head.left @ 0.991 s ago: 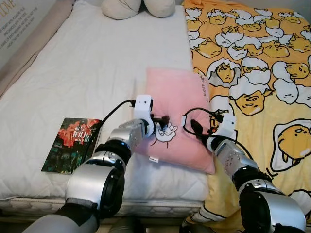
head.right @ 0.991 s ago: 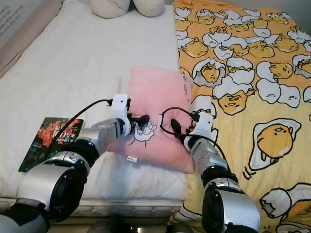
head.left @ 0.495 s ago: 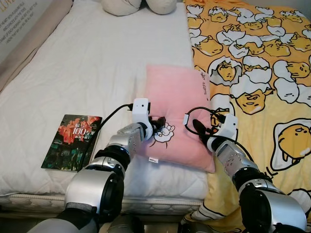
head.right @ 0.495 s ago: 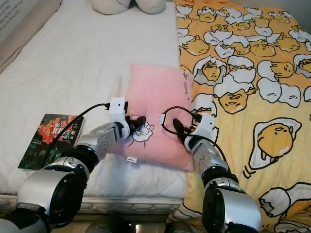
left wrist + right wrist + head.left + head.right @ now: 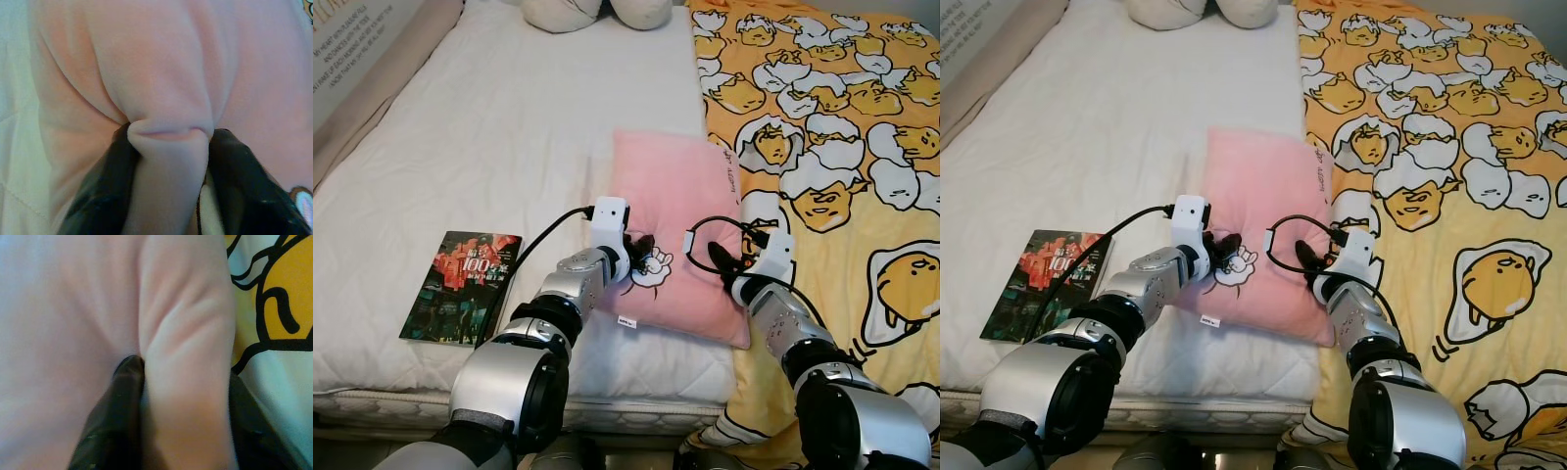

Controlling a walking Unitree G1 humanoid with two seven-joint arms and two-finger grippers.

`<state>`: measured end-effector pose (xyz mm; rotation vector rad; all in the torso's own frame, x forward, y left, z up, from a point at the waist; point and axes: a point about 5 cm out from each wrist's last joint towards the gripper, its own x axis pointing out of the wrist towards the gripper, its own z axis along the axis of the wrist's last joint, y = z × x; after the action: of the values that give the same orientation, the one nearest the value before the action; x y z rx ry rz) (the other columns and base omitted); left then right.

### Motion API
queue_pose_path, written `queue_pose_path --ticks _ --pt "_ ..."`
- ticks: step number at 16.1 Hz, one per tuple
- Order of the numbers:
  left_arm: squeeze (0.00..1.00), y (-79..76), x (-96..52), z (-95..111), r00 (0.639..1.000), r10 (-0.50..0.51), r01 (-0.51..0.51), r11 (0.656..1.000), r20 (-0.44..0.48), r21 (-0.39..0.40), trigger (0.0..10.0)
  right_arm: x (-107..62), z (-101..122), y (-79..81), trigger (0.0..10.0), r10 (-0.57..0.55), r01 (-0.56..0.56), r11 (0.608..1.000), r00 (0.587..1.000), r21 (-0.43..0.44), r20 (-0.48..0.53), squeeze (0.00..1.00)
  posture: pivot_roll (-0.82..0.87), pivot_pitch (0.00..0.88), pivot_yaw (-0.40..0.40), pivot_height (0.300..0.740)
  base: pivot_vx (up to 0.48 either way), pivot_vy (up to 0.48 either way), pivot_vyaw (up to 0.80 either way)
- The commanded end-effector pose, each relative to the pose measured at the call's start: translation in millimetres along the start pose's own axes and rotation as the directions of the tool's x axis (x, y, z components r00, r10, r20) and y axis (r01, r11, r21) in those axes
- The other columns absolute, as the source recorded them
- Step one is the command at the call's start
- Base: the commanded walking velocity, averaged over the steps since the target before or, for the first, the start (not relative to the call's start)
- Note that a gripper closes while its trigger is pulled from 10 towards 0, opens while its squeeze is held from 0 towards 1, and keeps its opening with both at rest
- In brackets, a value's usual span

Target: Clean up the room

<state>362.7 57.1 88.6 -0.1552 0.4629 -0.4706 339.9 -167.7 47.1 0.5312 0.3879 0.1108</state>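
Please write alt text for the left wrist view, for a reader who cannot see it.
The left gripper pinches a fold of the pink pillow between its black jaws. A strip of white bedsheet shows beside the pillow.

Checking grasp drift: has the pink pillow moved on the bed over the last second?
Not noticeably. The pink pillow shifts in frame about as much as the book, which points to camera motion. Both grippers, left and right, pinch it.
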Motion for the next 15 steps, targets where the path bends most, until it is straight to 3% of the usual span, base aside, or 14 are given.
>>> queue_pose_path --ticks 1,4,7,8,9,11,13,15 --pt "0.0 -6.4 0.9 -14.7 0.998 -0.025 0.026 1.0 -0.055 0.005 0.0 -2.6 -13.6 -2.4 0.0 -0.014 0.014 1.0 0.999 -0.004 -0.045 0.0 -0.04 0.054 0.008 0.74 0.0 0.0 0.0" --pt "0.0 -5.9 0.9 -12.7 0.999 -0.024 0.025 1.0 -0.043 0.012 0.0 -3.3 -19.7 -1.7 0.0 -0.022 0.021 1.0 0.998 -0.008 -0.055 0.0 -0.04 0.035 0.011 0.74 0.0 0.0 0.0" --pt "0.0 -0.9 0.3 20.7 0.998 -0.025 0.016 0.989 0.057 0.149 0.0 3.2 2.3 8.0 0.0 -0.007 0.008 1.0 1.0 -0.023 0.028 0.0 -0.04 0.0 0.018 0.74 0.0 0.0 0.0" --pt "0.0 3.7 -2.4 44.3 0.991 -0.019 -0.011 0.974 0.13 0.227 0.0 7.2 24.8 18.3 0.0 0.034 -0.028 0.998 0.994 -0.056 0.109 0.0 -0.04 0.0 0.022 0.74 0.0 0.0 0.0" --pt "0.0 8.9 -7.0 69.4 0.978 -0.018 -0.036 0.967 0.21 0.251 0.0 8.2 54.2 29.5 0.0 0.078 -0.054 0.992 0.973 -0.116 0.216 0.0 -0.04 0.0 0.024 0.74 0.0 0.0 0.0" --pt "0.0 15.1 -15.7 101.2 0.948 -0.022 -0.063 0.965 0.318 0.253 0.0 2.7 89.3 42.6 0.0 0.132 -0.074 0.981 0.931 -0.178 0.339 0.0 -0.04 0.0 0.03 0.74 0.0 0.0 0.0" --pt "0.0 15.5 -20.3 116.3 0.927 -0.033 -0.068 0.965 0.373 0.254 0.0 -2.9 102.0 45.7 0.0 0.143 -0.064 0.976 0.909 -0.208 0.392 0.0 -0.04 0.0 0.027 0.74 0.0 0.0 0.0" --pt "0.0 9.6 -28.4 141.0 0.887 -0.093 -0.061 0.947 0.452 0.315 0.0 -17.4 116.9 49.8 0.0 0.151 -0.02 0.964 0.861 -0.264 0.486 0.0 -0.03 0.0 0.023 0.74 0.0 0.0 0.0"
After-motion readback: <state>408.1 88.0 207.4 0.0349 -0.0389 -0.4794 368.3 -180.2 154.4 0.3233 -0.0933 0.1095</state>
